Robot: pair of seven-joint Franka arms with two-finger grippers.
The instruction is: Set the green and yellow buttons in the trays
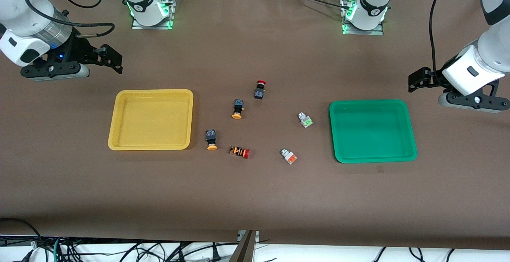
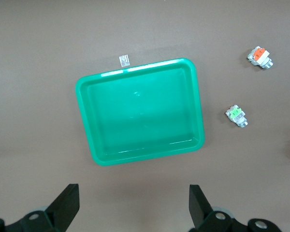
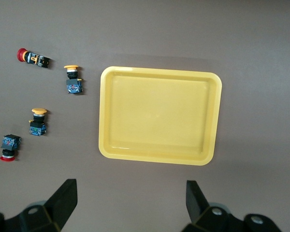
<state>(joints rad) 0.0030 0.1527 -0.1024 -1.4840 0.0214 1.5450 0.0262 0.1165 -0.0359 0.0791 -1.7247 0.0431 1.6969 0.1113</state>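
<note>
Two black-bodied buttons with yellow-orange caps (image 1: 238,109) (image 1: 210,139) lie on the table beside the yellow tray (image 1: 153,92). They also show in the right wrist view (image 3: 73,79) (image 3: 37,122). A white-grey green-faced button (image 1: 305,120) and an orange-faced one (image 1: 288,156) lie beside the green tray (image 1: 370,102). Both show in the left wrist view (image 2: 236,116) (image 2: 260,57). Both trays hold nothing. My right gripper (image 1: 113,59) is open and empty, up over bare table beside the yellow tray (image 3: 159,72). My left gripper (image 1: 416,81) is open and empty, up over bare table beside the green tray (image 2: 135,67).
A black button with a red cap (image 1: 260,89) and an orange-striped button with a red cap (image 1: 240,152) lie among the others mid-table. A small scrap of tape (image 2: 124,60) lies by the green tray's rim. Cables hang below the table's front edge.
</note>
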